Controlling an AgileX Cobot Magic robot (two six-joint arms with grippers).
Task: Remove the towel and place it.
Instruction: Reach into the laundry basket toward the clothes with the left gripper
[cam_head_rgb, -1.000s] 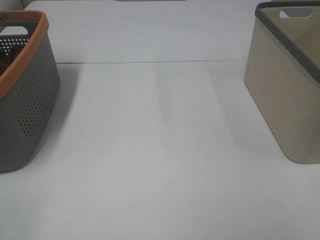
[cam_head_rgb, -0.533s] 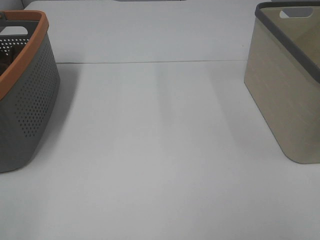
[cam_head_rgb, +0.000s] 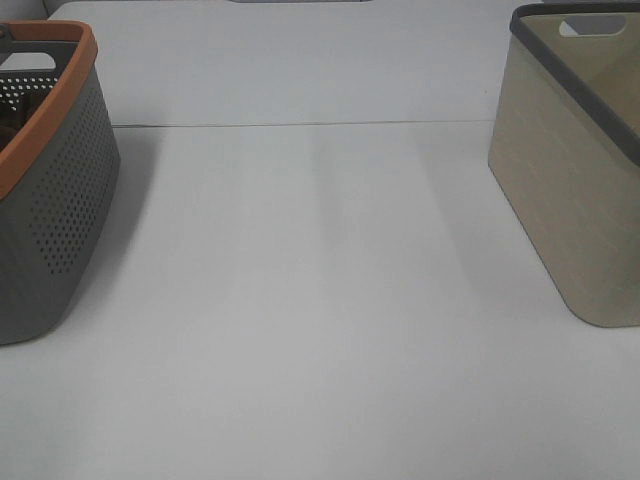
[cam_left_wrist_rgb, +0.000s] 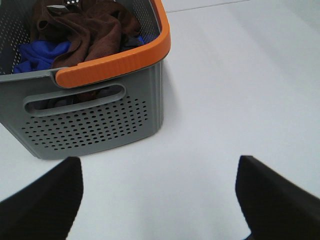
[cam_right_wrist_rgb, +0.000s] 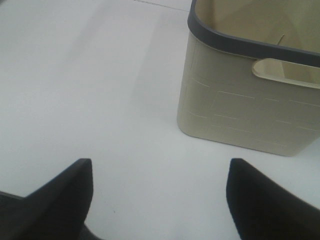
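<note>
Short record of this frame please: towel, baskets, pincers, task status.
towel: dark brown, crumpled inside the grey basket
grey basket: perforated, orange rim, left side of table
also in it: blue cloth, partly under the towel
beige basket: dark grey rim, right side of table
left pincer: open, holding nothing, near the grey basket
right pincer: open, holding nothing, near the beige basket
status: towel not yet removed

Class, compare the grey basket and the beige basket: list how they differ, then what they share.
The grey basket has an orange rim, the beige basket a dark grey one. Walls: the grey basket's are perforated; the beige basket's solid. Contents: the grey basket holds the towel and a blue cloth; the beige basket's visible inside is bare. Both stand upright on the table and have cut-out handles.
</note>
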